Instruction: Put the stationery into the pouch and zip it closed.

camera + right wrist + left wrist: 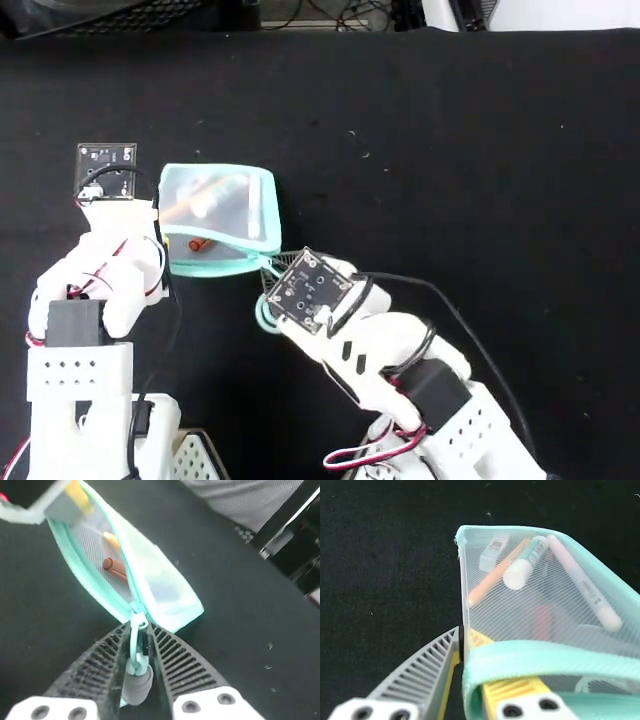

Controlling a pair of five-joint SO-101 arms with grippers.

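Jaws of the right gripper (137,628) pinch the mint zipper pull (134,666). Left gripper (463,636) jaws clamp the end of the translucent mint pouch (225,205), centre-left.

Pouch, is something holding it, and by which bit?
Yes. The left tool pinches the pouch by an end edge beside its opening, and the right tool grips its zipper pull.

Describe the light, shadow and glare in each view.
High view: the black table swallows shadows; the pouch and white arms are brightest. Left wrist view: soft light through the pouch's mesh, no glare, stationery plain inside. Right wrist view: the zip pull sits dim between the fingers of the right pincer.
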